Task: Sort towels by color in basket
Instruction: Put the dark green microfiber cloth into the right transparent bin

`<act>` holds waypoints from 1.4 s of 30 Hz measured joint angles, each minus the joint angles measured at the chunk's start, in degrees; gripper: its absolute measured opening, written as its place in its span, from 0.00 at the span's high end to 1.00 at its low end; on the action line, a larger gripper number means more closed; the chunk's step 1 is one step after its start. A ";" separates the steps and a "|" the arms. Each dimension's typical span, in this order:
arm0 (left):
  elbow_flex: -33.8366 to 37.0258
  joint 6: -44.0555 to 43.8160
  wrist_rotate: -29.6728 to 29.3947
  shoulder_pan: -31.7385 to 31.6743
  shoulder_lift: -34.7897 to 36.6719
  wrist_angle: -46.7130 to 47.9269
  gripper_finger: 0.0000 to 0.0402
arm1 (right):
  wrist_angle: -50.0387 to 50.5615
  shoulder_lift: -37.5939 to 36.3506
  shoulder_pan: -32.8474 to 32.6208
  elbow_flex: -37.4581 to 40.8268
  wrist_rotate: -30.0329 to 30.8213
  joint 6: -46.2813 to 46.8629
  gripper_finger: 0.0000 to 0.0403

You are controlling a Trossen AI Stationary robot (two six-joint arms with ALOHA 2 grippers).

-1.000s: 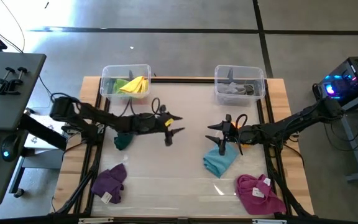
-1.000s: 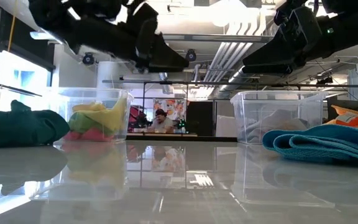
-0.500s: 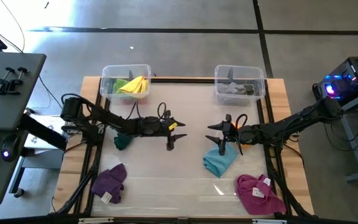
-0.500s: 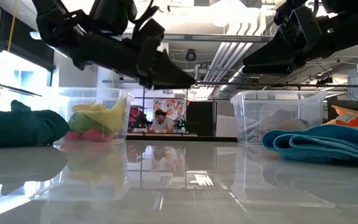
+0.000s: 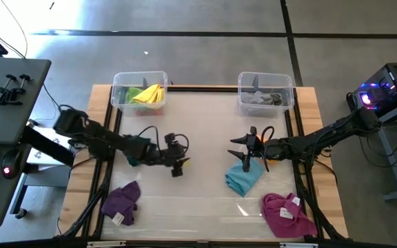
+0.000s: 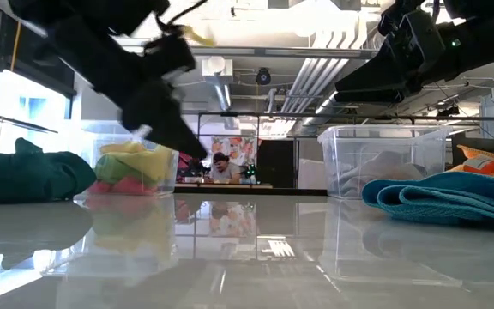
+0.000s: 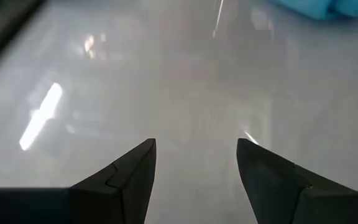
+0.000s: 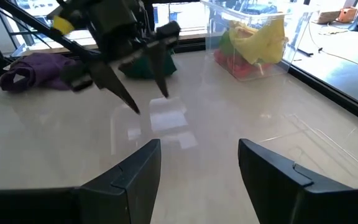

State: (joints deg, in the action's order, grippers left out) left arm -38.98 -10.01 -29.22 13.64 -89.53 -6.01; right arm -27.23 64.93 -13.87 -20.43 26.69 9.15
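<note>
The left arm's two-finger gripper [image 5: 178, 167] is hanging over bare white tabletop [image 5: 205, 124] left of centre, fingers spread wide and holding nothing. The right arm's gripper [image 5: 243, 148] is waiting right of centre, fingers likewise apart and empty, just above the crumpled light blue towel [image 5: 243, 178].

The dark teal towel [image 5: 136, 157] is lying beside the left arm, the purple towel [image 5: 122, 202] at the front left, the magenta towel [image 5: 286, 215] at the front right.

The clear plastic bin [image 5: 139, 90] at the back left is holding yellow, green and what is probably pink cloth; the matching bin [image 5: 265, 92] at the back right is holding a grey towel [image 5: 264, 98].
</note>
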 joint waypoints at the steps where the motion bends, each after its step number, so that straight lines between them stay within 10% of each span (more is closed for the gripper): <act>1: -0.02 -3.24 -0.05 0.65 1.70 4.15 0.47 | -0.02 0.00 -0.01 0.00 -0.02 -0.01 0.48; 13: 0.00 -58.37 -2.82 5.23 14.96 56.93 0.47 | -0.22 0.00 0.00 0.00 0.01 -0.13 0.48; 19: 0.22 -74.00 -1.20 4.22 14.42 65.78 0.47 | -0.10 0.00 0.00 0.00 0.09 -0.15 0.48; 28: 11.00 -70.83 4.16 1.26 14.53 48.67 0.51 | 0.12 0.00 0.00 0.00 0.18 -0.05 0.48; 36: 11.91 -63.76 1.77 1.26 14.67 40.74 0.81 | 0.48 0.00 0.00 0.00 0.22 1.12 0.48; 42: 12.24 -44.99 -1.30 0.77 14.40 17.95 0.97 | 0.85 0.02 0.00 0.00 0.29 1.15 0.48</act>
State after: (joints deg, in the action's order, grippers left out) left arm -26.74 -55.00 -30.53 14.41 -75.13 11.94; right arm -26.37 64.95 -13.87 -20.43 26.98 10.30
